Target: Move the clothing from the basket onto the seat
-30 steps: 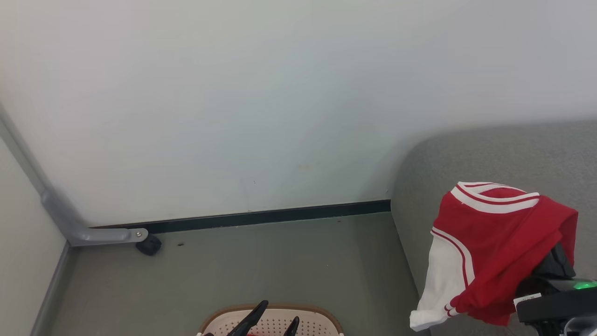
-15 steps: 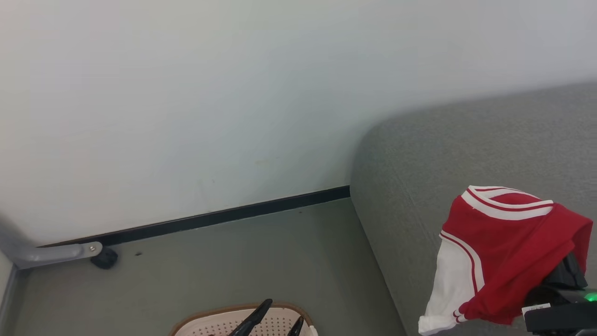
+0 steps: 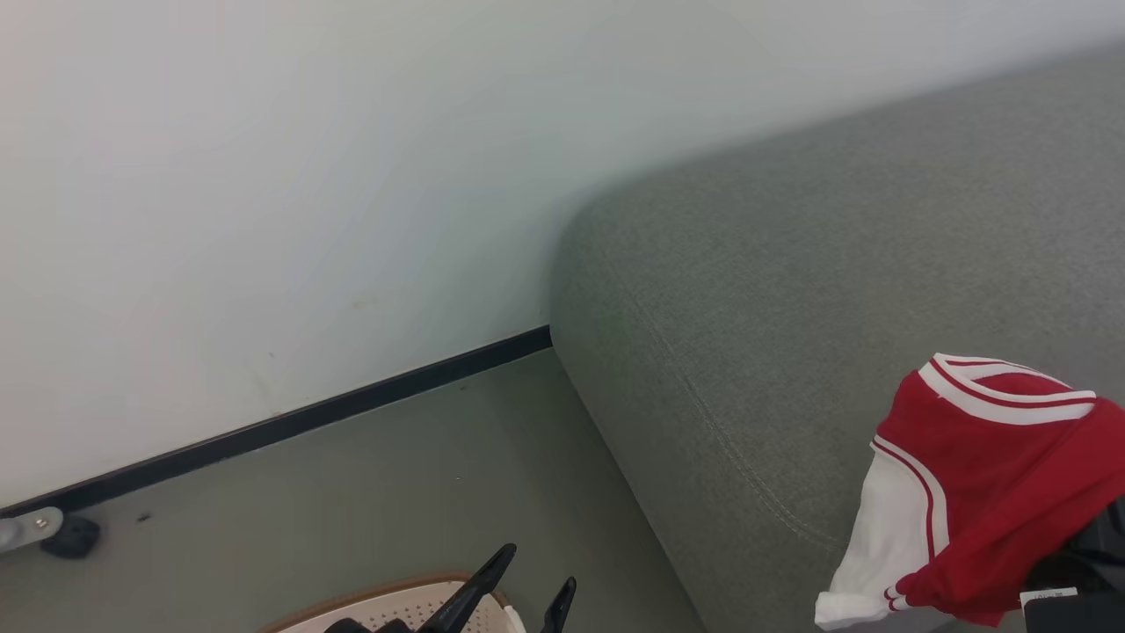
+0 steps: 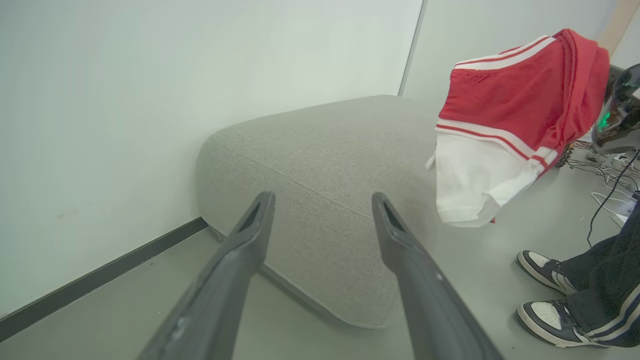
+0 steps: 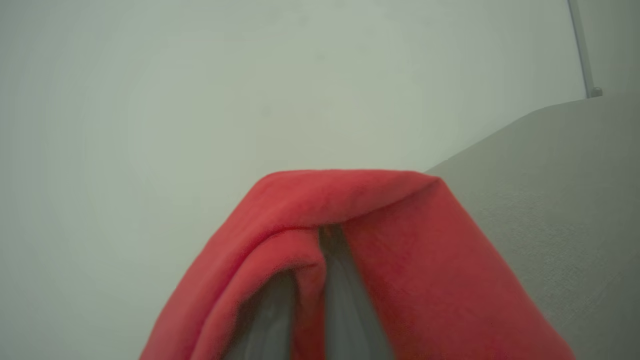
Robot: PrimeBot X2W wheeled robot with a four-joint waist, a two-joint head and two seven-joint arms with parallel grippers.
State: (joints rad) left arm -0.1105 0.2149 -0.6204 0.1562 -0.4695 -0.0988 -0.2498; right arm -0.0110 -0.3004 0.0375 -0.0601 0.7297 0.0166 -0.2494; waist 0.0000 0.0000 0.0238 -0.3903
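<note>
One room, listed for you: pale wall (image 3: 264,176), grey-green floor (image 3: 395,475), black skirting strip (image 3: 264,431) between them.

One seat (image 3: 791,308): grey fabric, rounded corner, faint seam, taking the right half of the head view, set against the wall.

One basket (image 3: 387,607): brown rim at the bottom edge, on the floor left of the seat.

Writing: one white label (image 3: 1048,596) in the lower right corner, too small for you to read.

Left gripper (image 3: 540,565): fingers spread wide, holding nothing, above the basket.

Right gripper (image 5: 322,240): pressed together on the clothing (image 3: 984,492). The garment drapes over it, red with a white panel and striped trim, hanging at lower right in front of the seat.

Left wrist view adds a person's two shoes (image 4: 550,270) and cables (image 4: 600,200) on the floor at its right. Right wrist view gives you red fabric folded over the fingers.
</note>
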